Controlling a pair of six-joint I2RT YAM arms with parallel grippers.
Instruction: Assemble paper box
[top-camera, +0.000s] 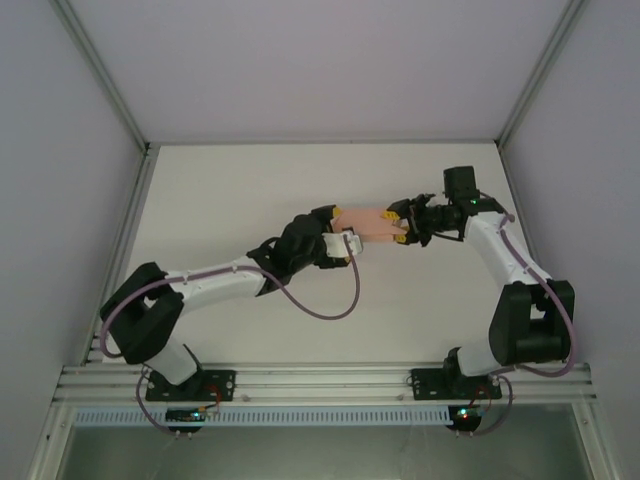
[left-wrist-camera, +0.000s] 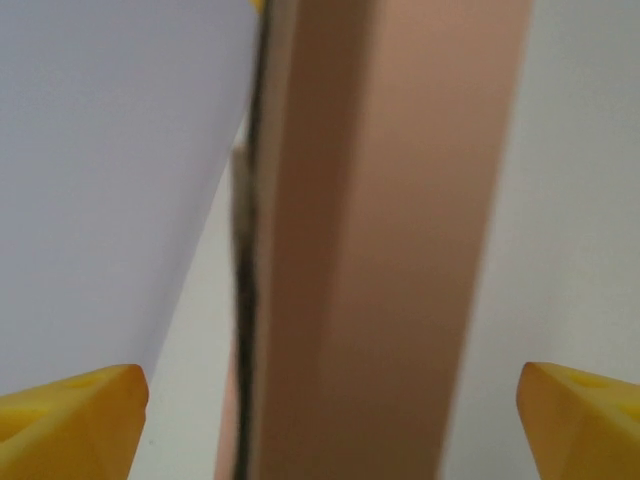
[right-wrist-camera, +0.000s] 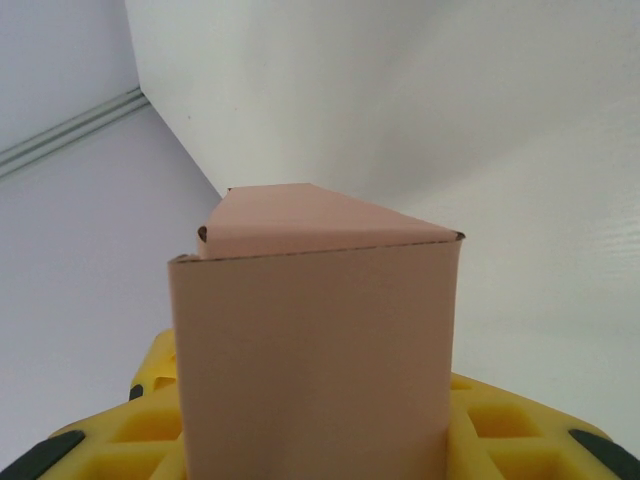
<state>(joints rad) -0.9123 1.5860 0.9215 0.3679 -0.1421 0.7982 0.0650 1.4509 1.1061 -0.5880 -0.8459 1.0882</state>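
The salmon-pink paper box hangs above the table middle, stretched between both grippers. My right gripper is shut on its right end. In the right wrist view the box rises from between the yellow fingers, with a folded flap slanting across its top. My left gripper sits around the left end with its jaws open. In the left wrist view the box runs up the middle, blurred and close. The yellow fingertips stand well clear of it on both sides.
The white table lies under both arms, with pale walls on the left, back and right. An aluminium rail runs along the near edge by the arm bases. A purple cable loops down from the left arm.
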